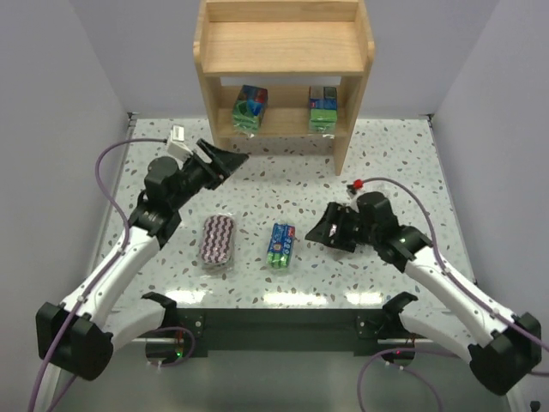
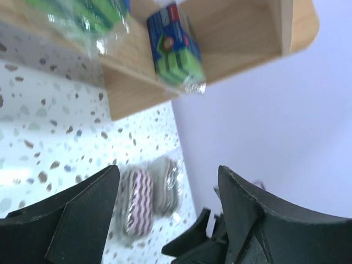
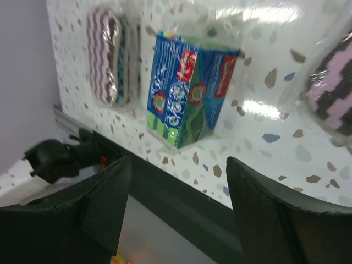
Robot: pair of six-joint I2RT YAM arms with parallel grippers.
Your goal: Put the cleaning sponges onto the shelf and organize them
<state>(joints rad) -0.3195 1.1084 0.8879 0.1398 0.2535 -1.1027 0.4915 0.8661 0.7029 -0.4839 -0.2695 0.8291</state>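
Both arm bases sit at the near edge of the desk (image 1: 386,172). On the left, the left end effector (image 1: 233,163) hovers above the desk near the shelf (image 1: 283,43), fingers spread, nothing held. At right-centre the right end effector (image 1: 319,225) is low, fingers apart, also empty. Between the arms a zigzag pad (image 1: 218,240) lies flat, with a green-blue pack (image 1: 280,245) just right of it, not touching. The right wrist view catches a second zigzag pad (image 3: 330,93) at its right edge. The shelf stands far centre; its lower tier holds a left pack (image 1: 250,107) and a right pack (image 1: 322,109), well apart.
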